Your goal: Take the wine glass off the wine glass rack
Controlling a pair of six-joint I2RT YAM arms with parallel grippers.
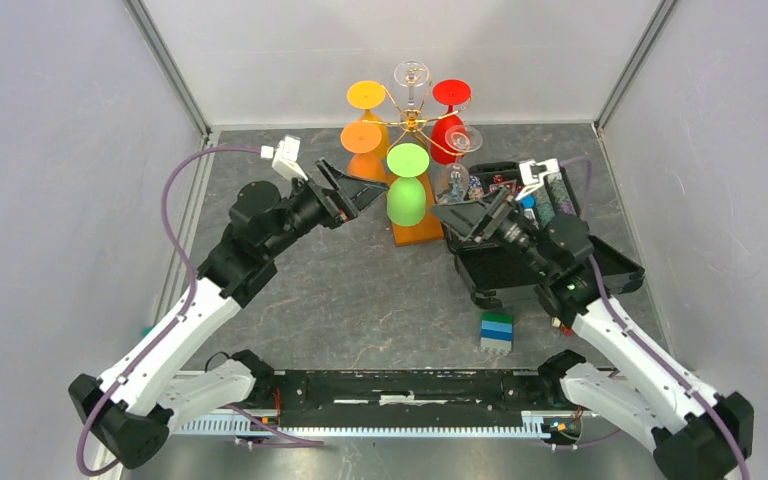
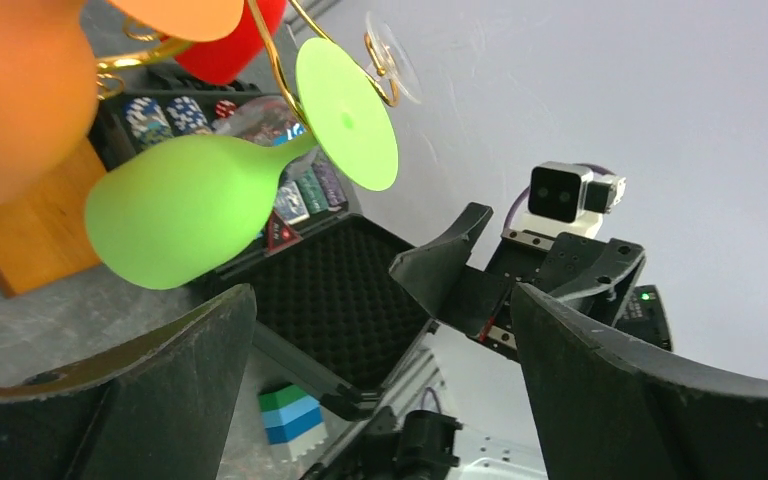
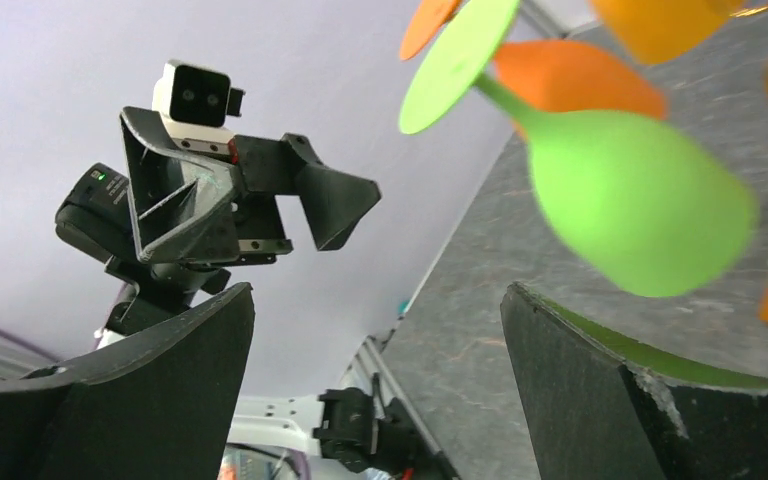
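While the left gripper (image 1: 358, 190) stands with jaws apart just left of it, the green wine glass (image 1: 406, 198) hangs bowl-down at the front of the wine glass rack (image 1: 420, 235). The rack is gold wire curls over an orange-brown wooden base, at the table's far middle. Six glasses hang there: two orange, one green, one red, two clear. Just right, the right gripper (image 1: 465, 215) also gapes, holding nothing.

Left pincer (image 1: 364, 194) and right pincer (image 1: 460, 221), jaws spread, flank a green wine glass (image 1: 406, 192) hanging upside down on the gold wine glass rack (image 1: 422, 236).
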